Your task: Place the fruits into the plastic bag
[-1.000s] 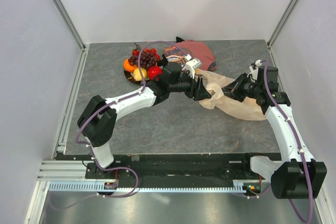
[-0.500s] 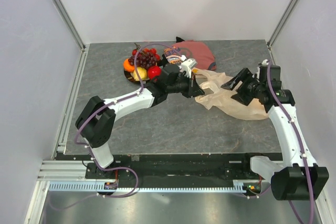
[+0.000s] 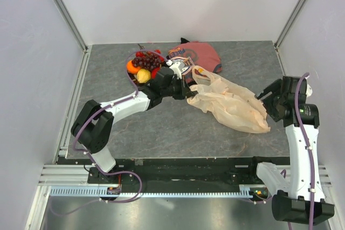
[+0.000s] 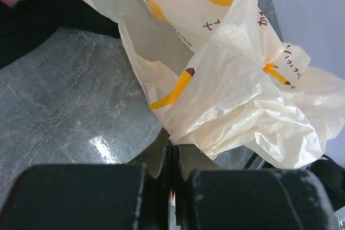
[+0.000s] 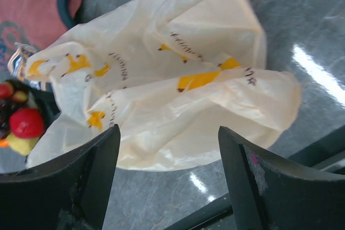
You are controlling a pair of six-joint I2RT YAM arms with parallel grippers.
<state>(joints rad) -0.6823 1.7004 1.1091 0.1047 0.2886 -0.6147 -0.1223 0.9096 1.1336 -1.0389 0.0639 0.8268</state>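
While the plastic bag is lying crumpled across the right half of the counter, the left tool is clamping shut on the bag's edge nearest the fruits. These are still sitting heaped on the plate toward the counter's far edge, beside the red cloth. A second ago both tools were meeting at that edge. Now the right tool is hanging wide open, holding nothing, and pulling back toward the right edge. The bag is thus changing hands and sliding toward the plate, probably so the free arm can load fruit. No fruit is inside yet.
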